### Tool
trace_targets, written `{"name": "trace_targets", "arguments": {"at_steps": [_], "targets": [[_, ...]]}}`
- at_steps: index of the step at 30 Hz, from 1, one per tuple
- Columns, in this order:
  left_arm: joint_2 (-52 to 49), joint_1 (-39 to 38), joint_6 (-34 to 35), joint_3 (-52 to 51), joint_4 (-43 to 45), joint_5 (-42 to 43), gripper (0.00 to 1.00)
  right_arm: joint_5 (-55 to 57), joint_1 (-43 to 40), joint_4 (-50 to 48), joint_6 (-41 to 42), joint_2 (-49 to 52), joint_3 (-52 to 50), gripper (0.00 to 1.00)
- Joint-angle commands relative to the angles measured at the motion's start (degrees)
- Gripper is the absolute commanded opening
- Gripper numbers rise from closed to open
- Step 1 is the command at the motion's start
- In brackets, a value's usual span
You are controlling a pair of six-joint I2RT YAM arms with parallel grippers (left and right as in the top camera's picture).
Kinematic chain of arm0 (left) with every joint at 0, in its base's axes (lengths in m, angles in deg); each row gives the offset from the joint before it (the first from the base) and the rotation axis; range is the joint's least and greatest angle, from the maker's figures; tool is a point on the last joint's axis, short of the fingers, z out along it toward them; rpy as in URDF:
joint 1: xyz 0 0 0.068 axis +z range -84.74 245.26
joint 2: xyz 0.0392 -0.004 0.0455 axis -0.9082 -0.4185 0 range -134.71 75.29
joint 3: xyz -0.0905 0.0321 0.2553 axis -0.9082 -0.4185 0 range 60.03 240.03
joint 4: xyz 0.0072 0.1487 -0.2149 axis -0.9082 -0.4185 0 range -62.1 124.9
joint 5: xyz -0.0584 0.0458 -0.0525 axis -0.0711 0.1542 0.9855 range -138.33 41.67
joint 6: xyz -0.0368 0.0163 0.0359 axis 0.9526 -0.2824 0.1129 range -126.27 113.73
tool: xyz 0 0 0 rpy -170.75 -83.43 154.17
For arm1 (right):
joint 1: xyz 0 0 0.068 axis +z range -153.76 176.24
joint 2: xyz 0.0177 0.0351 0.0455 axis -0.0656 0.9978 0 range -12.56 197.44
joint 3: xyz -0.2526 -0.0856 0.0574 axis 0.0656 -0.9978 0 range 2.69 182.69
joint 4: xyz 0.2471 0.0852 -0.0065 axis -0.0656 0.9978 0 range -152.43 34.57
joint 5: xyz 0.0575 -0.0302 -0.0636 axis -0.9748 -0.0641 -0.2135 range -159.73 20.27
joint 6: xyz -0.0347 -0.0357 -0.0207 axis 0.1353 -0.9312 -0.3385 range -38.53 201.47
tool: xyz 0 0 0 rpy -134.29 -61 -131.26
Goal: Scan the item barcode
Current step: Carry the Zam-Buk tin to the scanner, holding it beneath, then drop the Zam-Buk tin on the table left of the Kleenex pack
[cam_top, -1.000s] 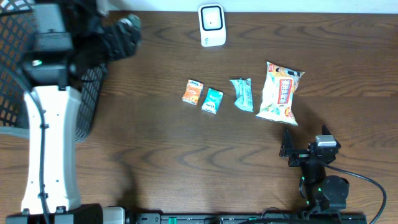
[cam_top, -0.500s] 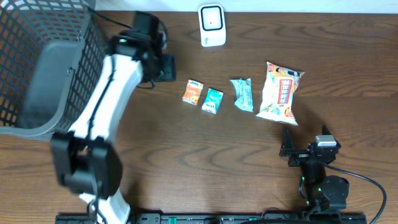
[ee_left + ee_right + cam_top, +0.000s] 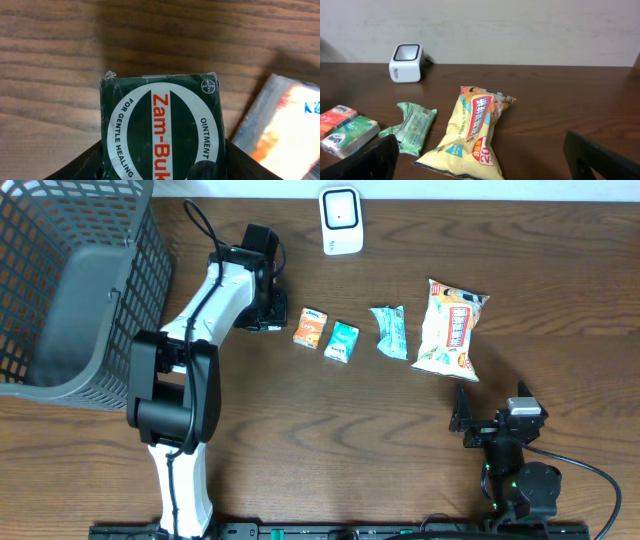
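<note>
A grey basket [image 3: 60,290] is being kept at the table's [image 3: 300,430] far-left corner; an orange packet [image 3: 311,327], teal packet [image 3: 342,341], green wrapper [image 3: 390,331] and yellow bag [image 3: 450,327] are being kept in a row.

Shop-checkout mock-up: 1 barcode scanner [image 3: 341,221], 1 basket [image 3: 140,270] (grey mesh), wooden table [image 3: 300,410].

A white scanner [image 3: 406,62] stands far back on the wooden table [image 3: 560,100], near the pale wall. A yellow snack bag [image 3: 470,135] lies in the middle, a green wrapper [image 3: 412,127] just left of it, then a teal packet [image 3: 351,135] beside an orange packet [image 3: 334,116]. The right gripper [image 3: 482,159] has its dark fingers [image 3: 376,159] spread wide
</note>
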Motion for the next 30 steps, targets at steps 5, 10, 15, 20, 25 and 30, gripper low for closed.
{"name": "trace_targets", "arguments": {"at_steps": [5,10,15,20,25,30], "targets": [[-0.4,0.1,-0.1,-0.5,2.6,-1.0,0.60,0.3,0.5,0.2,-0.5,-0.4,-0.1,0.99],[-0.4,0.1,-1.6,-0.5,4.6,2.9,0.67,0.3,0.5,0.2,-0.5,-0.4,-0.1,0.99],[-0.4,0.1,-6.5,-0.5,4.4,2.8,0.73,0.3,0.5,0.2,-0.5,-0.4,-0.1,0.99],[1.0,0.2,-8.1,0.6,3.7,2.8,0.81,0.3,0.5,0.1,-0.5,-0.4,-0.1,0.99],[11.0,0.2,-8.1,2.8,2.1,1.7,0.93,0.3,0.5,0.2,-0.5,-0.4,-0.1,0.99],[23.6,0.4,-8.1,2.8,-1.0,1.1,0.98,0.3,0.5,0.2,-0.5,-0.4,-0.1,0.99]]}}
